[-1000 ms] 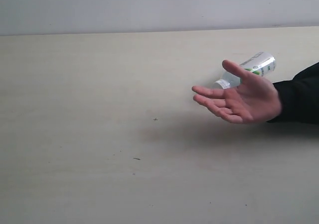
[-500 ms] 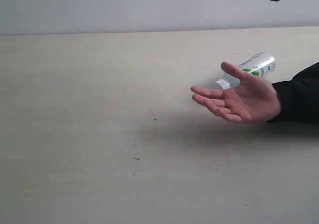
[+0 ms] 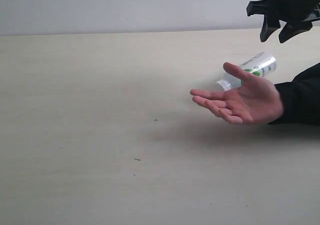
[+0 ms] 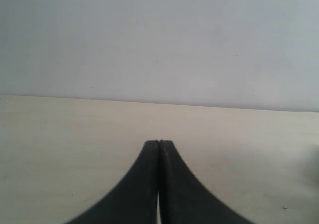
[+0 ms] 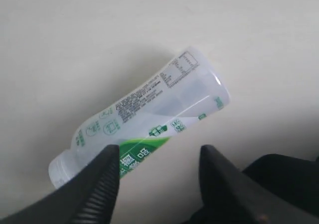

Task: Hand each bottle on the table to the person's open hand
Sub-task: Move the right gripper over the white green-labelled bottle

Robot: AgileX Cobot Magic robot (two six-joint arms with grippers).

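Clear plastic bottle, white cap, green-white label: lies on side on pale beige bench, just behind person's open palm-up hand. Right fingers hover above bottle, spread, empty, likely lining up to straddle it. Left fingers pressed together, holding nothing, parked clear.

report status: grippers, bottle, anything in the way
Left gripper shut, empty. Right gripper open above bottle, nothing held. Bottle on its side on table, untouched. Open hand in front of bottle's cap end.
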